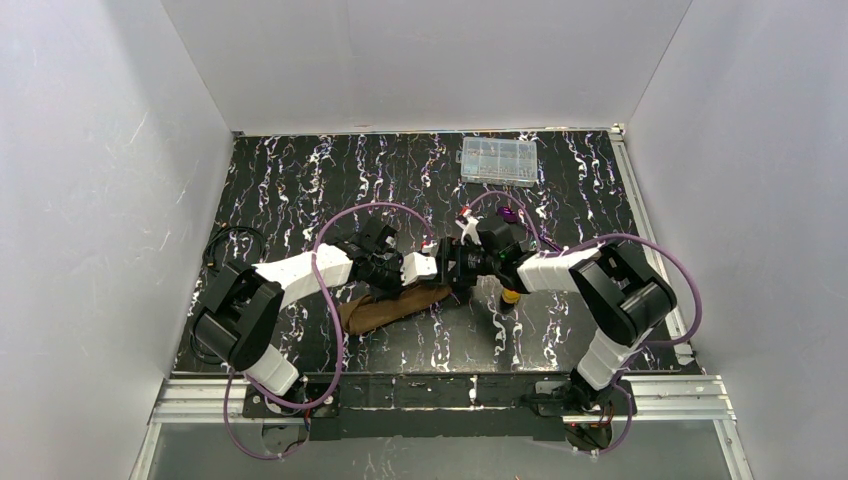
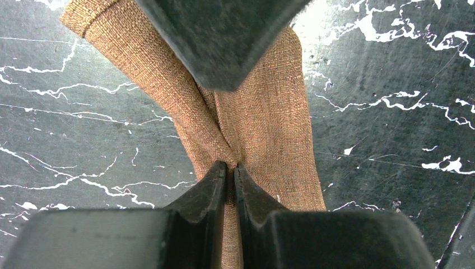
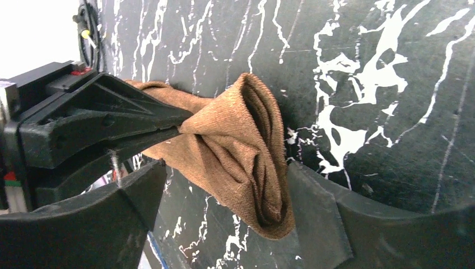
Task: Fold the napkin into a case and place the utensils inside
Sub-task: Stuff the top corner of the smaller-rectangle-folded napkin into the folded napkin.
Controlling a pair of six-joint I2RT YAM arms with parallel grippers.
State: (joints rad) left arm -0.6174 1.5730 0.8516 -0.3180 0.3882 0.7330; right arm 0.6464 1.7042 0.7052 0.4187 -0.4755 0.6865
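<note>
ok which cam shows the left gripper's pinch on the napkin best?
Left wrist: the left gripper has its jaws shut on a bunched fold of the napkin, close and sharp. Right wrist shows that pinch side-on, the napkin's end inside the right gripper, jaws open. Top shows only a brown strip under the arms.

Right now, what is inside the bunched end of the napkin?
The napkin is bunched, with the left claw shut on it. At its end only cloth pleats show, no cutlery. Deeper inside the folds is covered, so I cannot tell.
</note>
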